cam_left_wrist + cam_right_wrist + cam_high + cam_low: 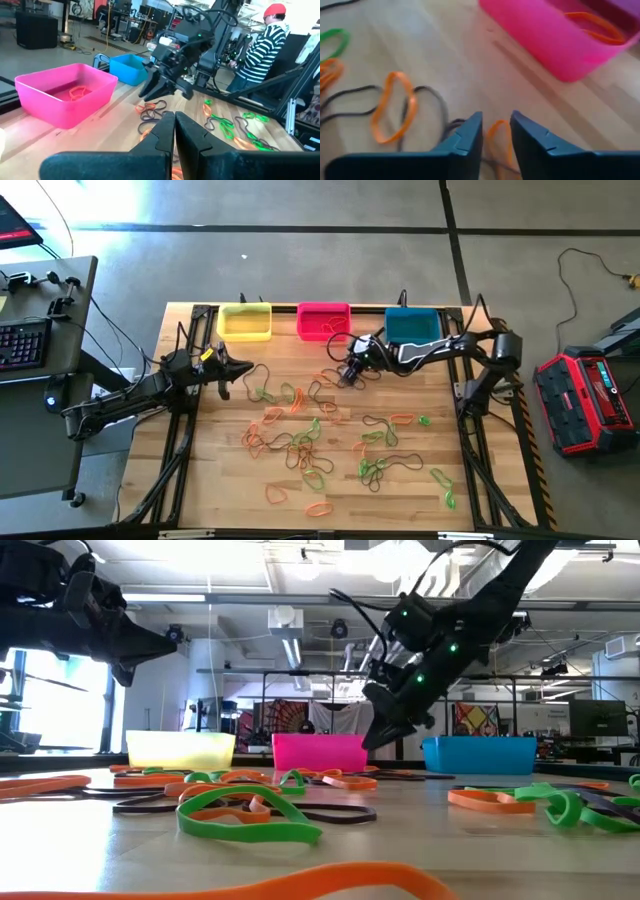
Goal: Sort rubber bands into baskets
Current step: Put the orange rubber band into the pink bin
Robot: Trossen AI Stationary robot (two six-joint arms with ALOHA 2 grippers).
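Inside the pink basket [555, 40], an orange band [595, 27] lies.

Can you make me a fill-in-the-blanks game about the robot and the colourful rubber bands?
1. The basket with orange rubber bands inside is ____.
2. The baskets stand in a row: yellow, pink, then ____.
3. The right gripper hangs above the table near the pink basket, holding ____.
4. The left gripper, nearer the yellow basket, has its fingers ____.

Missing words: pink; blue; nothing; shut
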